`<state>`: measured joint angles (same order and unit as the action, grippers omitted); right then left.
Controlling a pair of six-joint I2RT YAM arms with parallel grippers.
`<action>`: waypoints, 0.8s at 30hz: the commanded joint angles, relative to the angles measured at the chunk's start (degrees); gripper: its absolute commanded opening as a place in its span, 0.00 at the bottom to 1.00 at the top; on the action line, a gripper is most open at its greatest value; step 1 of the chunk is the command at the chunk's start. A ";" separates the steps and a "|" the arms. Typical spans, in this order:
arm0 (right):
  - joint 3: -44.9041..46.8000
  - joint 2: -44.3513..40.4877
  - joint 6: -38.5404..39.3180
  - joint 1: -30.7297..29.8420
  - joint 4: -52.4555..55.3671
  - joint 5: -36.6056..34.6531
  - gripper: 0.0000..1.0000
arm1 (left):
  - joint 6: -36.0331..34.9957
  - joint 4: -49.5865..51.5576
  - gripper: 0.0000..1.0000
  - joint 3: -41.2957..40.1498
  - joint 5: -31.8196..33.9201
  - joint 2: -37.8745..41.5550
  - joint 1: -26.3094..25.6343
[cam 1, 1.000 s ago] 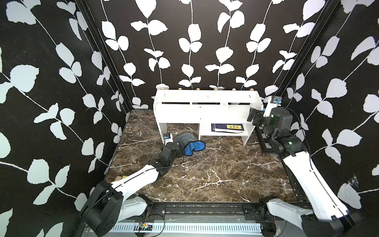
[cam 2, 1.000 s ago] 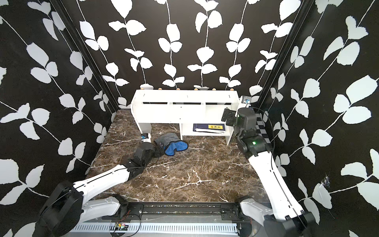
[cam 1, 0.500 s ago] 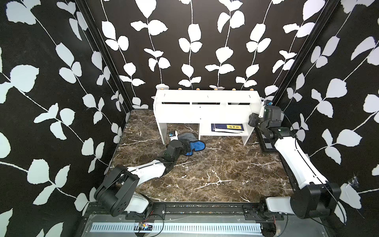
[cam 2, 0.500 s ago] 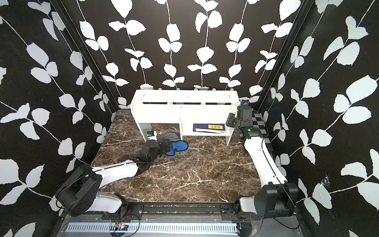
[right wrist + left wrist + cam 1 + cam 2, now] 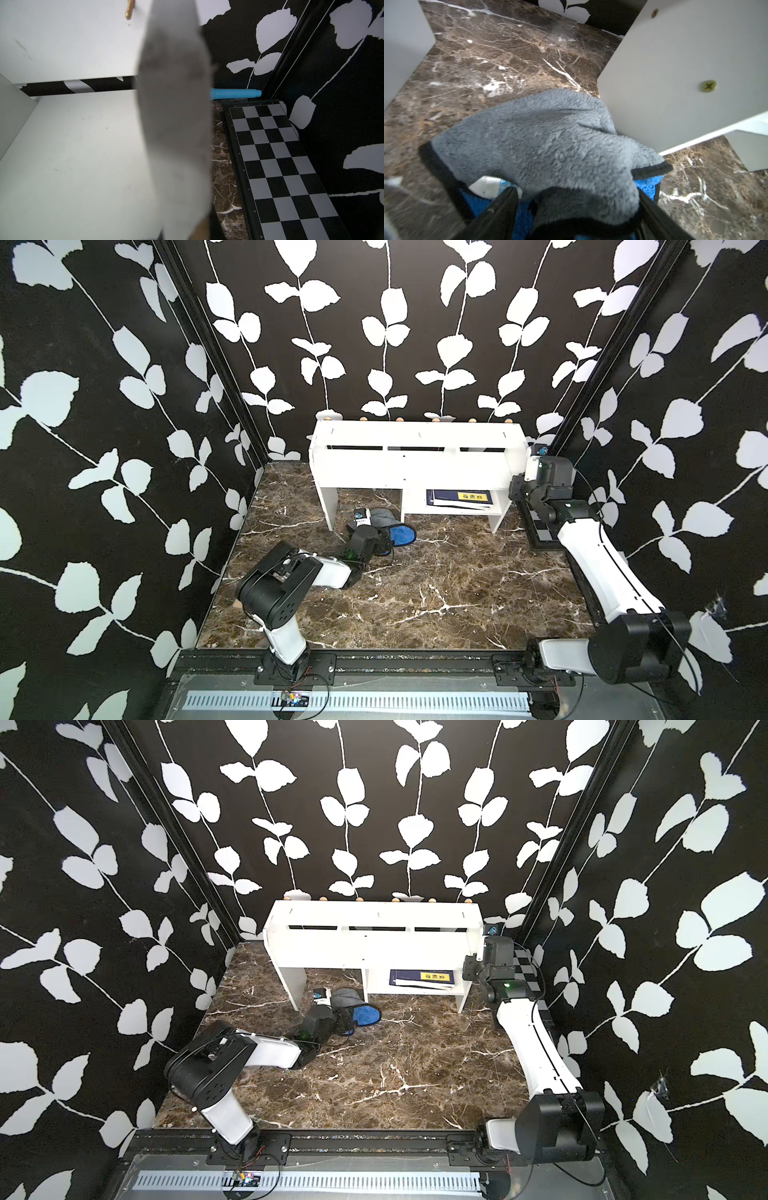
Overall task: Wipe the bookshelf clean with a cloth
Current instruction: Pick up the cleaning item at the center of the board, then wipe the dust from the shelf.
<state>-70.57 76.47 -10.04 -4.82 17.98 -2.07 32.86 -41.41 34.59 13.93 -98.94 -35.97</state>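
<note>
The white bookshelf (image 5: 415, 460) (image 5: 374, 940) stands against the back wall. The cloth (image 5: 392, 531) (image 5: 357, 1011), grey over bright blue, lies bunched on the marble floor under the bookshelf's left opening. My left gripper (image 5: 382, 537) (image 5: 577, 199) is low at the cloth, open, and the fingers (image 5: 502, 209) straddle a grey fold (image 5: 550, 141). My right gripper (image 5: 530, 466) (image 5: 185, 228) is shut on the bookshelf's right side panel (image 5: 176, 104), whose blurred edge runs between its jaws.
A black-and-grey checkered board (image 5: 544, 531) (image 5: 280, 162) lies on the floor by the right wall, just beside the right arm. A blue book (image 5: 459, 497) lies in the shelf's lower compartment. A blue tube (image 5: 234, 93) lies behind the shelf's right end.
The left arm folded lower and its gripper pushed onto the cloth, its jaws narrowing around a fold. The right gripper stayed at the shelf's right end panel.
</note>
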 commanded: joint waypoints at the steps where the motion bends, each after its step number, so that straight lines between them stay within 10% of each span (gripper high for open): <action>1: -0.28 -1.05 -4.29 -0.63 -3.37 2.82 0.00 | 1.35 -5.45 0.62 -0.71 -0.62 -1.05 -0.16; 7: 0.14 -2.15 -4.92 0.01 -4.24 2.53 0.00 | 1.04 -8.12 0.03 -1.64 -1.61 -2.34 -0.16; 24: 3.54 -5.34 -5.96 1.36 -8.80 5.59 0.00 | -7.17 -23.79 0.00 9.84 -18.17 -1.49 4.59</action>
<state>-66.85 73.65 -9.80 -3.86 14.70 -0.36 26.70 -57.98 41.80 -0.43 -101.60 -31.94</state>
